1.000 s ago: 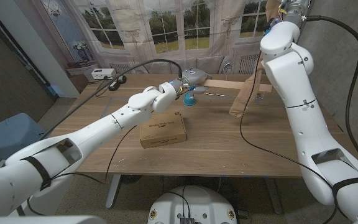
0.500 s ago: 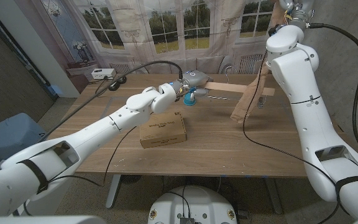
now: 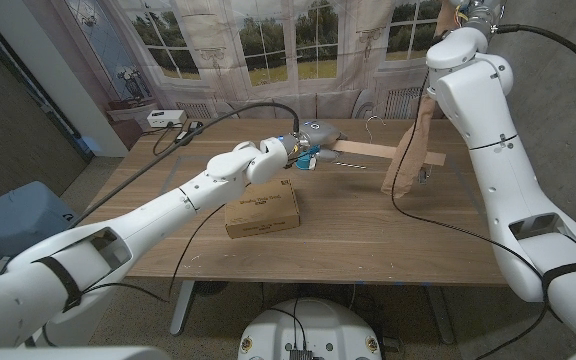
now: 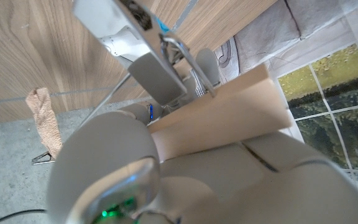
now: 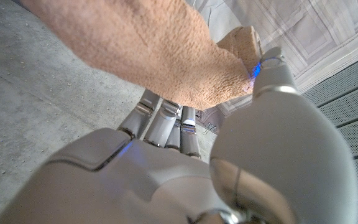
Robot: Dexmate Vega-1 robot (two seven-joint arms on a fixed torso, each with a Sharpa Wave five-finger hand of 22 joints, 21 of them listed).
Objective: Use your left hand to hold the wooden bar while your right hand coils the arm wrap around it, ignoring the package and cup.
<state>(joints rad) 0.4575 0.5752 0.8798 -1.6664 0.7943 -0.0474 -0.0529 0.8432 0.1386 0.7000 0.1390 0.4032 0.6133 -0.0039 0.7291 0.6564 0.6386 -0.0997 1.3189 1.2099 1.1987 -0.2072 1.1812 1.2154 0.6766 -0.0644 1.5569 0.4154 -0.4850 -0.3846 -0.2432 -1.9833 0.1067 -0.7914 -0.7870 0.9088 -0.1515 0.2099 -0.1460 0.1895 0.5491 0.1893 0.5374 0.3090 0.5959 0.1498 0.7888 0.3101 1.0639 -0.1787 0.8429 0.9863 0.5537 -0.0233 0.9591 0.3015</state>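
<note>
Fingers [image 5: 166,121] of our right hand [image 5: 185,168] clamped soft, limp arm wrap [image 3: 408,150] high; left hand [image 3: 303,145] gripped stiff, light wooden bar [image 3: 368,150] end, holding firm above counter [image 3: 368,230].

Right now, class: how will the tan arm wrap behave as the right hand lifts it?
Probably floppy: the arm wrap hangs limp from the right hand down to the wooden bar. Likely light, since it drapes freely. Its fuzzy surface suggests good grip, not slip.

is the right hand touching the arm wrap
Touching. The right wrist view shows the right hand with its fingers closed around the tan arm wrap.
</note>
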